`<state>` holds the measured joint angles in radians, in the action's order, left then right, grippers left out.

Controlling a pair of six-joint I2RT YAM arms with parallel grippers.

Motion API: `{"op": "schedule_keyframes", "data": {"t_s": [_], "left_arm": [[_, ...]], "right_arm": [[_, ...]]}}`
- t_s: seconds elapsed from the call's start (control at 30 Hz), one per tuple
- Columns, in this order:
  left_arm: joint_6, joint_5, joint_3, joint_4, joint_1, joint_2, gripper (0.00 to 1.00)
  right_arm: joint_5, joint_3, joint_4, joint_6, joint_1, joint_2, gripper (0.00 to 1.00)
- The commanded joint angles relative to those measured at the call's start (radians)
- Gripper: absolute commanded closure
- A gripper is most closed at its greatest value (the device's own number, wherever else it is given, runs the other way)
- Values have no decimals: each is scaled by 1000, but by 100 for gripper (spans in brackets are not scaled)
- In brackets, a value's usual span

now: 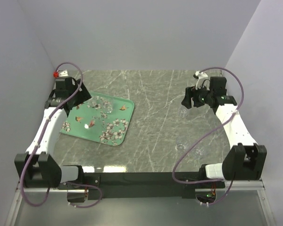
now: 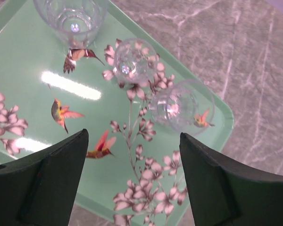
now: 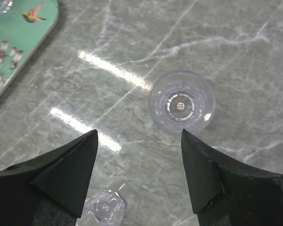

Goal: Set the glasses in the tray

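Note:
The mint-green tray (image 1: 114, 137) with its blossom print lies on the left of the table. Three clear glasses stand in it in the left wrist view: one at the top (image 2: 75, 19), one in the middle (image 2: 132, 59), one near the tray's right corner (image 2: 179, 103). My left gripper (image 2: 133, 134) hovers open above the tray (image 2: 19, 70), holding nothing. Above the bare table my right gripper (image 3: 139, 132) is open, with one glass (image 3: 181, 102) just ahead of its fingers and another glass (image 3: 104, 209) low between them. Three faint glasses (image 1: 180, 147) (image 1: 197, 151) show on the table's right.
The tray's corner (image 3: 14, 42) reaches into the top left of the right wrist view. The grey marble table (image 1: 151, 94) is walled at the back and on both sides. Purple cables loop along both arms.

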<state>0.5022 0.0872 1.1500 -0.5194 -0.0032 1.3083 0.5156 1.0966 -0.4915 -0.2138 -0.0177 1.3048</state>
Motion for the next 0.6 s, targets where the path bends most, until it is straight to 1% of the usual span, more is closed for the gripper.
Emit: {"op": "schedule_keyframes", "data": {"t_s": [0.0,0.03,0.07,0.17,0.23,0.37,0.53,0.57], "left_arm": [[-25,-50,-51,18,2,-127,16],[-24,-52,-67,19,2,-151,15],[-21,-52,-94,21,2,-200,12],[-14,-37,-153,30,2,-274,7],[-7,-29,-180,33,2,-343,5],[12,-21,-246,21,2,-454,4],[27,-20,-299,-1,2,-535,4],[33,-18,-311,-8,2,-555,3]], "right_arm": [[-81,91,-56,7,-4,66,23],[-94,106,-82,8,-5,103,23],[-103,135,-91,10,-4,122,24],[-129,196,-137,33,-5,201,26],[-132,223,-166,47,-7,256,30],[-146,264,-190,63,-11,324,35],[-196,278,-196,73,-18,379,39],[-204,282,-193,73,-18,386,42]]}}
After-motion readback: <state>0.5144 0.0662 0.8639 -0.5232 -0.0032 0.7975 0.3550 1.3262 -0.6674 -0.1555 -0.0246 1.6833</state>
